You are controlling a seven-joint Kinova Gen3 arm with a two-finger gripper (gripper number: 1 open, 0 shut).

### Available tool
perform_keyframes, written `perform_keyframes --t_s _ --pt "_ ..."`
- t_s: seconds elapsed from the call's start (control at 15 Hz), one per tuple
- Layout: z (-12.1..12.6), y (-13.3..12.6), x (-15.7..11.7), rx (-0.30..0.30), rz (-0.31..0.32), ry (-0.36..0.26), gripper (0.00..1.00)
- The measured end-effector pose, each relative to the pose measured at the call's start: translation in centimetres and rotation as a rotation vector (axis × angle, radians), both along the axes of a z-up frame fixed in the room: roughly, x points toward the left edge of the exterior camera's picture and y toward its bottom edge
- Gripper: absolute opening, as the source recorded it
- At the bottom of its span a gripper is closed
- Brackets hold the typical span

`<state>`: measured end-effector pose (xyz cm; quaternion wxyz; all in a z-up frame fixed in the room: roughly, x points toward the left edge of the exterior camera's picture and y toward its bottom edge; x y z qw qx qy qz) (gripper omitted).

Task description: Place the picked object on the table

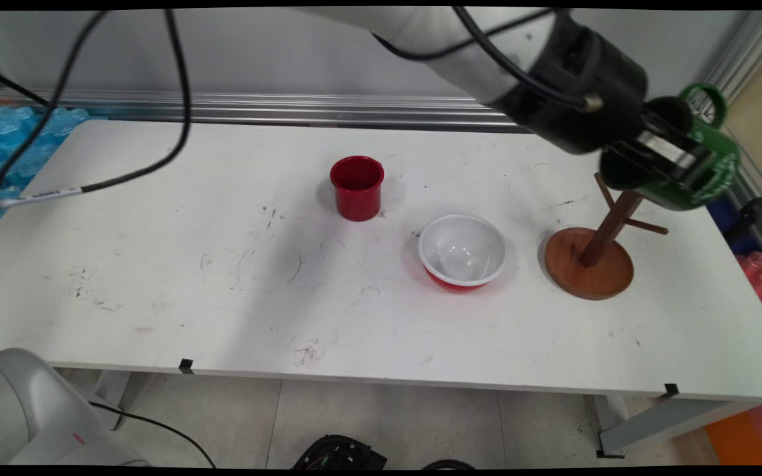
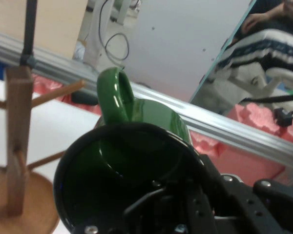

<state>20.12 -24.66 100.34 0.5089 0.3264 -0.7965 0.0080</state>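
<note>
At the table's right end the gripper (image 1: pixel 675 158) is up in the air, clamped on a green mug (image 1: pixel 708 165). Mug is tipped on its side, handle pointing up, clear of the table. Hand view: mug's dark mouth faces the camera, 1 finger (image 2: pixel 205 195) sits on the rim at lower right, the other I can't make out, but the mug is carried, so the claw is pinching its wall.

Mug hangs just beside the top of a wooden mug stand (image 1: pixel 591 254): round brown base on the table, 1 upright post, short pegs sticking out sideways. Post top is hidden behind the gripper in the main view; can't tell whether mug and post touch. Hand view puts the post to the mug's left, with a gap between them.

Left of the stand's base, near it: a bowl (image 1: pixel 462 251), white inside, red outside, upright. Further left and toward the wall: a red cup (image 1: pixel 356 187), upright, open end up, apart from the bowl.

All on the white table (image 1: pixel 156 277). Black cables (image 1: pixel 123 99) hang over the left half.
</note>
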Motion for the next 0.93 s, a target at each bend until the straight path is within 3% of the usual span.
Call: perform_keyframes --t_s 0.53,0.93 --pt "3.9 1.9 4.5 0.040 0.065 -0.112 0.00" --pt "4.6 2.7 8.0 0.095 0.162 -0.267 0.00"
